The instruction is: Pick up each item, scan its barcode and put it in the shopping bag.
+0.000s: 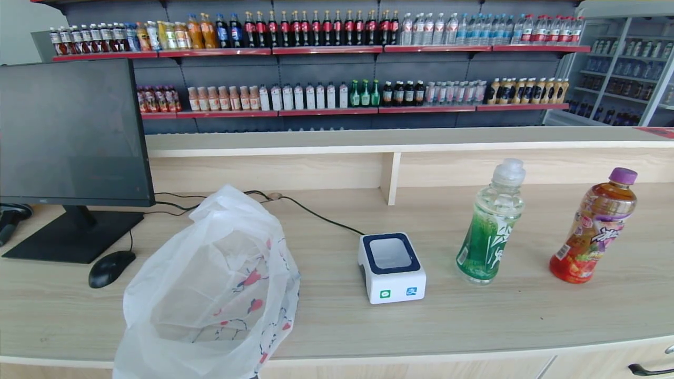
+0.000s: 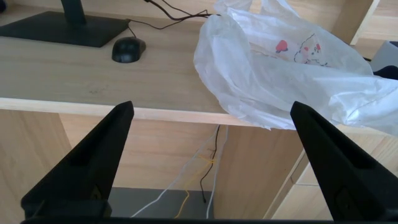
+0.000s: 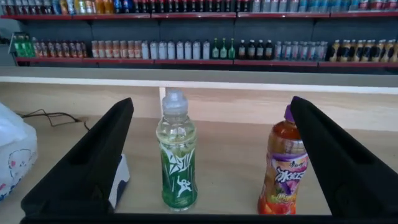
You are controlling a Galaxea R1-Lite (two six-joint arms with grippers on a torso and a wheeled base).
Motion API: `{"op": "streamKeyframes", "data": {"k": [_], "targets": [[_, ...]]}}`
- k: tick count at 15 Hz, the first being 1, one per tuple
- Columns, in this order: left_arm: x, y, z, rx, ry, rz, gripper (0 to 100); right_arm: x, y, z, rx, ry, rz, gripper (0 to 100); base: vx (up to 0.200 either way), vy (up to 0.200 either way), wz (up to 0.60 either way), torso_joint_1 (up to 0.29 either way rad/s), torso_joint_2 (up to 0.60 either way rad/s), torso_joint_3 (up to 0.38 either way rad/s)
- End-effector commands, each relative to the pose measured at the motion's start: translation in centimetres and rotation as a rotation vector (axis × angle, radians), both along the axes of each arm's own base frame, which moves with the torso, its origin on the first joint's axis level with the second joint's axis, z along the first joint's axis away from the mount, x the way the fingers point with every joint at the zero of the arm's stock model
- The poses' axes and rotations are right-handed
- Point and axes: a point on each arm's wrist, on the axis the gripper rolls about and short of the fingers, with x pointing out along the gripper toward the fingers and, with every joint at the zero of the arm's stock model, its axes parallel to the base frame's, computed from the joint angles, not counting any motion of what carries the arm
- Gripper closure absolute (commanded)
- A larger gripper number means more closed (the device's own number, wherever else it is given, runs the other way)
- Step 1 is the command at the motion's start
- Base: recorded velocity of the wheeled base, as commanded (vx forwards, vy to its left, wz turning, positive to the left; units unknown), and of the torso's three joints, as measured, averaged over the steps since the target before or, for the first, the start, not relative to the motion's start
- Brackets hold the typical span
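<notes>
On the wooden counter (image 1: 505, 316) a green-labelled clear bottle (image 1: 491, 223) with a clear cap stands upright right of the white barcode scanner (image 1: 391, 267). Farther right stands an orange drink bottle (image 1: 594, 227) with a purple cap. A white plastic shopping bag (image 1: 210, 295) with small red prints sits open at the counter's front left. My right gripper (image 3: 211, 155) is open, level with the green bottle (image 3: 177, 159) and the orange bottle (image 3: 285, 168) and short of both. My left gripper (image 2: 211, 149) is open level with the counter's front edge, before the bag (image 2: 292, 68).
A dark monitor (image 1: 71, 137) on a stand and a black mouse (image 1: 110, 268) occupy the left of the counter, with cables running to the scanner. A raised shelf ledge (image 1: 400, 142) borders the counter's far side. Drink shelves (image 1: 316, 63) stand behind.
</notes>
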Motion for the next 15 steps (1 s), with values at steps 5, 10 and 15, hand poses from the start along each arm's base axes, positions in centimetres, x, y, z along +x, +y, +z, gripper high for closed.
{"op": "streamKeyframes", "data": {"k": [5, 10, 15], "targets": [[0.0, 0.0, 0.0, -0.001, -0.001, 0.0, 0, 8.9, 1.0, -1.4, -0.013, -0.019, 0.024, 0, 0.0, 0.0, 0.0, 0.0, 0.0, 0.0], [0.0, 0.0, 0.0, -0.001, -0.001, 0.0, 0, 13.9, 2.2, -3.1, -0.072, -0.114, 0.098, 0, 0.0, 0.0, 0.0, 0.0, 0.0, 0.0], [0.0, 0.0, 0.0, -0.001, -0.001, 0.0, 0, 14.0, 3.1, -5.1, -0.094, -0.029, 0.138, 0, 0.0, 0.0, 0.0, 0.0, 0.0, 0.0]]}}
